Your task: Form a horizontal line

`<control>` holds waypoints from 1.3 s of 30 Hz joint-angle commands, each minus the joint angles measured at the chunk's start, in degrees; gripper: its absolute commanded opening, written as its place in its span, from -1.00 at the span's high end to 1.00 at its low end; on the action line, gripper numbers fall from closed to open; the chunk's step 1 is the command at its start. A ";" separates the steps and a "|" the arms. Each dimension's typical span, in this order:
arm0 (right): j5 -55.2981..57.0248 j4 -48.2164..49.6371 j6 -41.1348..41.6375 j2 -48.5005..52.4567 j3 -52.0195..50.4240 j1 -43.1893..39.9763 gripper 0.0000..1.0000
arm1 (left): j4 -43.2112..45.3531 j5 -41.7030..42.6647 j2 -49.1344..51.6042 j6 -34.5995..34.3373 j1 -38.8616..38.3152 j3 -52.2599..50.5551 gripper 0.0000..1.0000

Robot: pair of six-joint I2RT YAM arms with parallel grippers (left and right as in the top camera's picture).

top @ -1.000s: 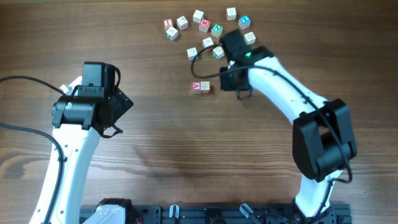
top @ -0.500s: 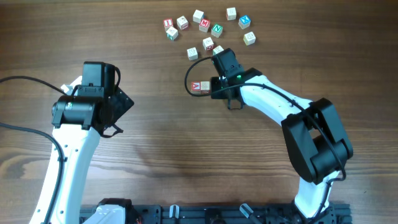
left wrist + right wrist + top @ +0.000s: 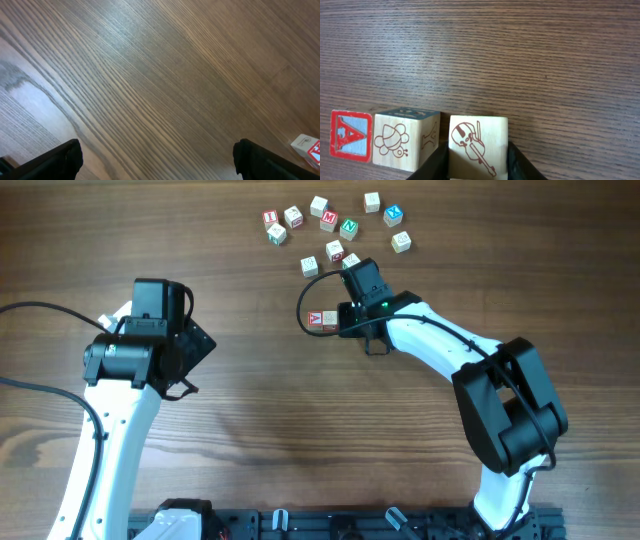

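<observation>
The horizontal line (image 3: 322, 320) is a short row of pale cubes on the table: a red-"A" cube (image 3: 351, 136), then a bee-picture cube (image 3: 402, 138). My right gripper (image 3: 477, 162) is shut on a violin-picture cube (image 3: 478, 145), held right beside the bee cube with a thin gap. In the overhead view the right gripper (image 3: 352, 320) sits at the row's right end and hides the held cube. My left gripper (image 3: 157, 159) is open and empty over bare wood, well left of the row; the left arm (image 3: 150, 345) is at the table's left.
A loose cluster of several letter cubes (image 3: 330, 225) lies at the back of the table, just beyond the right gripper. A black cable (image 3: 305, 285) loops by the row. A red-faced cube corner (image 3: 308, 148) shows at the left wrist view's right edge.
My right gripper came forward and left from the cluster to the right end of the row a second ago. It has stayed still for the last half second. The left arm has not moved.
</observation>
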 commanded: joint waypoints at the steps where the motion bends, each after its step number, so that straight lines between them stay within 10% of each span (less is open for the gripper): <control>1: -1.36 0.04 0.02 0.11 -0.24 0.20 0.27 | 0.57 0.68 -0.39 -0.52 0.39 -0.44 -1.00; 21: -1.27 -7.80 3.15 -8.09 2.29 0.13 -0.29 | 0.68 0.68 -0.39 -0.52 0.39 -0.44 -1.00; 31: 2.60 -10.08 10.99 -9.20 0.68 -5.46 0.72 | 0.68 0.68 -0.39 -0.52 0.39 -0.44 -1.00; 39: -1.38 3.06 9.29 -7.93 -6.97 -7.26 0.81 | 0.66 0.68 -0.39 -0.52 0.39 -0.44 -1.00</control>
